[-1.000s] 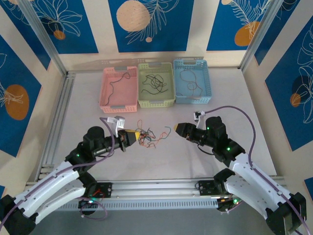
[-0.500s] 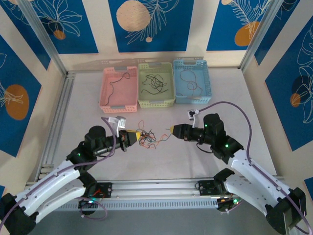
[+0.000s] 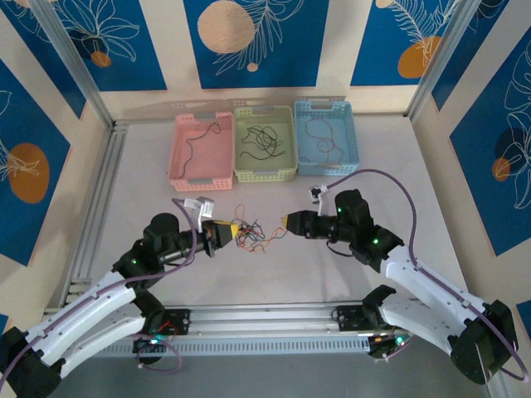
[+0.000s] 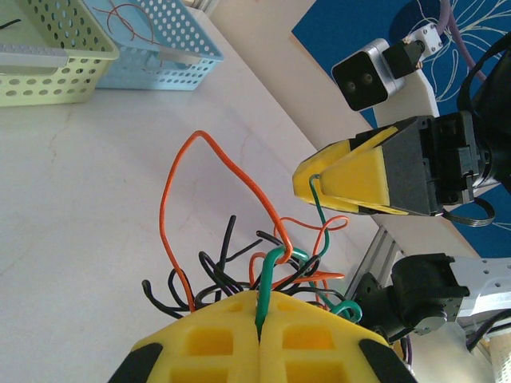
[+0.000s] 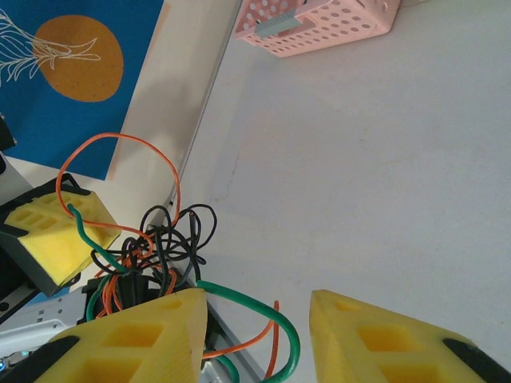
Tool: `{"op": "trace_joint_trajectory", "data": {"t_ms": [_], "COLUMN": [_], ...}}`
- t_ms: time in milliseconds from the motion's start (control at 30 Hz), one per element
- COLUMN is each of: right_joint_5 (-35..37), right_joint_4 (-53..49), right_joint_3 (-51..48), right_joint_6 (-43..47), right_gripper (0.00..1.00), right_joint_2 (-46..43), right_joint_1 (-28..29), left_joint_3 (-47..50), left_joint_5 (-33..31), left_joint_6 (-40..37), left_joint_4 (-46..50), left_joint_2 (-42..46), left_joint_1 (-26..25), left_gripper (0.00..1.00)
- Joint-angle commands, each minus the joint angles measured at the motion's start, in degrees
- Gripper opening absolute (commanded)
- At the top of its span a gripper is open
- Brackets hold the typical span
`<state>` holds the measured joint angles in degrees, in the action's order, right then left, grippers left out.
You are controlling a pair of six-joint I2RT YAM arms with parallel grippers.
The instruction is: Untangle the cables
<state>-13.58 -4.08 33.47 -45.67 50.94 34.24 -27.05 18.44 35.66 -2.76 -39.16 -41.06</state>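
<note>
Left gripper [image 3: 234, 225] [image 4: 259, 325]: yellow fingers [image 4: 207, 345] pressed together, clamped on a green cable [image 4: 274, 263]. The cable comes out of the seam between them and hooks over just past the tips.

Right gripper [image 3: 287, 221] [image 5: 257, 302]: fingers [image 5: 136, 335] apart, gripping nothing. In the right wrist view a green loop arcs across the low part of the gap; contact with the fingers cannot be told. In the left wrist view a green strand rises to this gripper's tip [image 4: 307, 179].

The cables [image 3: 254, 232] [image 4: 239, 275] [image 5: 160, 243] are one knotted clump of orange, black and green wire. It hangs above the table at 3 o'clock of the left gripper and 9 o'clock of the right gripper, between the two. One orange cable [image 4: 172, 187] [image 5: 120, 144] stands up out of the knot as a tall open loop. The black strands sit low and curled.

The table [image 3: 158, 195] is pale, matte and off-white, with faint hairline marks.

Three perforated baskets stand side by side at its 12 o'clock edge, touching or nearly so:
- pink basket [image 3: 202, 177] toward 11 o'clock, holding a dark wire
- green basket [image 3: 265, 175], holding several black wires
- blue basket [image 3: 326, 170] toward 1 o'clock, holding a thin orange-red wire

Aluminium rails [image 3: 95, 215] run along the 9 o'clock side and the 6 o'clock edge.

The cream walls carry blue panels [image 3: 249, 41] with white leaf outlines and orange discs.
</note>
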Motion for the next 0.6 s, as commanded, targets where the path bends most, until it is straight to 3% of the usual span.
{"op": "trace_joint_trajectory", "data": {"t_ms": [0,367,467,567], "right_joint_5": [-0.64,8.59,9.65,10.22], "right_joint_4": [1.31,-4.53,-4.72,-4.47], "right_joint_3": [1.15,4.21,4.46,5.08], "right_joint_6": [1.59,9.64,10.35,10.57], "right_gripper": [0.39,0.37,0.34,0.23], "right_joint_2": [1.01,2.18,2.49,3.24], "right_joint_1": [0.65,4.19,4.25,4.43], "left_joint_3": [-1.52,-1.52,-1.52,-1.43], "left_joint_5": [1.48,1.55,1.69,1.78], "left_joint_6": [-0.39,-0.41,-0.35,-0.34], "left_joint_4": [-1.39,-1.1,-1.1,-1.1], "left_joint_2": [0.66,0.66,0.57,0.57], "left_joint_1": [-0.17,-0.18,-0.23,-0.24], "left_gripper": [0.0,0.0,0.0,0.0]}}
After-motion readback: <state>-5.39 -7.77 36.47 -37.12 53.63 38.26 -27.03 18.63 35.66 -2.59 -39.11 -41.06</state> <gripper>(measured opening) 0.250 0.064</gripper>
